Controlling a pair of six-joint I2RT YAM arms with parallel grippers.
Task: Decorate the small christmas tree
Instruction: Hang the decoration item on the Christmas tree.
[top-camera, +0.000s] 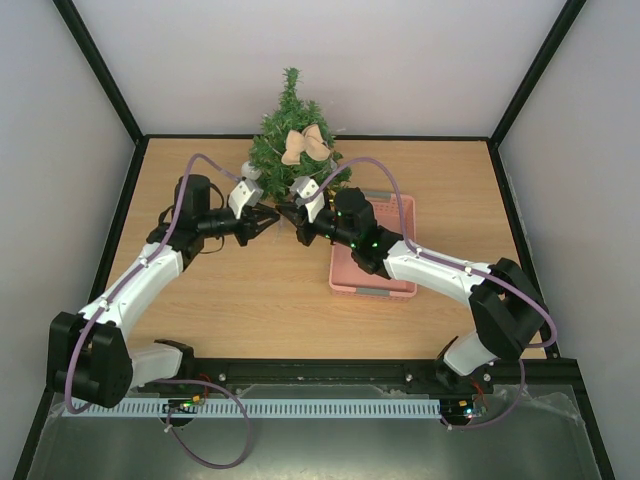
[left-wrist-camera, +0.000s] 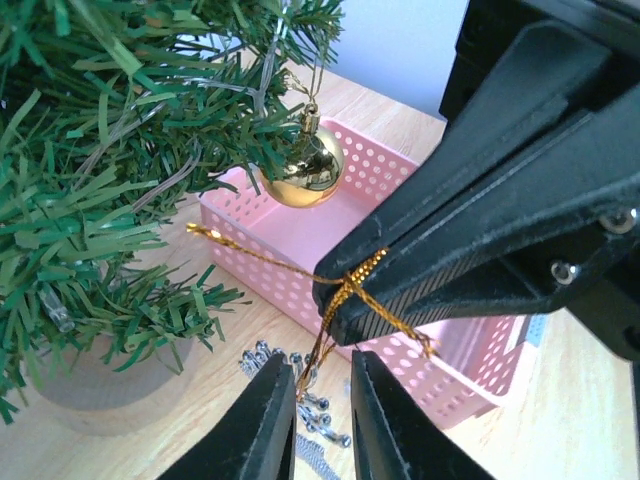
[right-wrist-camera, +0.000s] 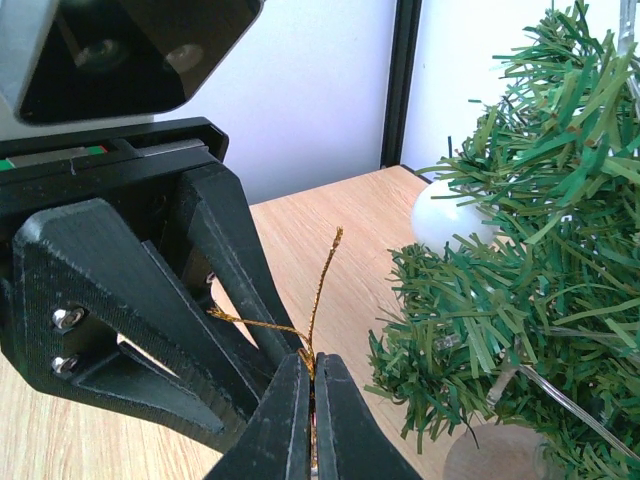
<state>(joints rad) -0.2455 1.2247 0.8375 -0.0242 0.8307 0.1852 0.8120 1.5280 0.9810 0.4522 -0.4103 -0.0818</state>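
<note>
The tree (top-camera: 292, 140) stands upright at the far edge of the desk (top-camera: 220, 300), about midway across, with a beige bow (top-camera: 305, 145) high on its front. A gold ball (left-wrist-camera: 305, 170) hangs from a branch on the side toward the pink basket (top-camera: 360, 280), and a white ball (right-wrist-camera: 450, 220) sits among the branches elsewhere. The basket lies on the desk just to the right of the tree and nearer the arms. In front of the tree the two pincers meet tip to tip above the desk. The right pincer (right-wrist-camera: 312, 420) is clamped tight on a thin gold cord (right-wrist-camera: 322, 280), one end of which sticks up. The left pincer (left-wrist-camera: 322, 420) is narrow, with a slim gap between its fingers. The cord runs down into that gap, but I cannot tell whether it touches them. Silvery beads (left-wrist-camera: 318, 403) hang from the cord above the desk.
</note>
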